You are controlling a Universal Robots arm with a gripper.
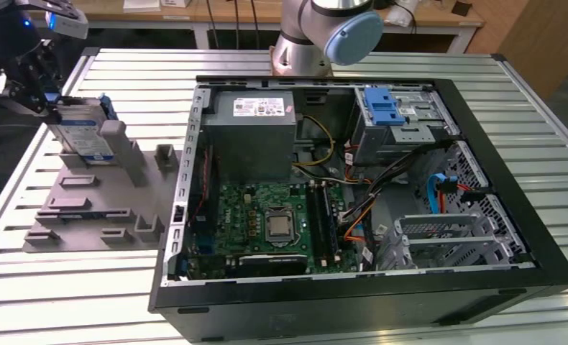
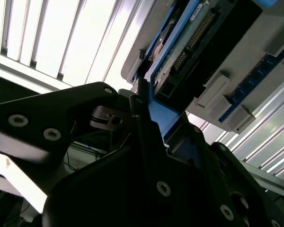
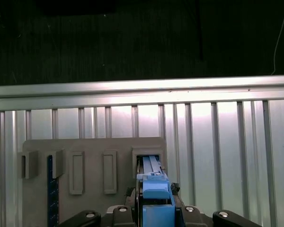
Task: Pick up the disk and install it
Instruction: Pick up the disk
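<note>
- My gripper (image 1: pixel 44 100) is at the exterior view's far left, over the edge of the table (image 1: pixel 73 287). It is closed narrow on the disk (image 1: pixel 78 129).
- The disk stands on edge in a slot of the grey holder (image 1: pixel 92 215), at the holder's far end and well apart from the case (image 1: pixel 514 237).
- The slot hides the disk's lower edge, so I cannot tell how deep it sits.
- In the second wrist view my gripper (image 2: pixel 149 101) has its dark fingers (image 2: pixel 137 109) flanking the blue rail of the disk (image 2: pixel 199 33). The contact on one side is lost in shadow. The picture's edge cuts off the disk's far end.
- In the first wrist view the disk (image 3: pixel 150 165) shows as a thin edge in the holder (image 3: pixel 90 146). Its blue rail sits inside my gripper (image 3: pixel 156 189), whose body is cut off by the picture's edge.
- The case lies open on the table. Its cage (image 1: pixel 409 122), with a blue latch, is in the far corner, and the inside of the cage is hard to make out.
- My arm (image 1: pixel 313 36) rises behind the case and is cut off by the picture's upper edge.
</note>
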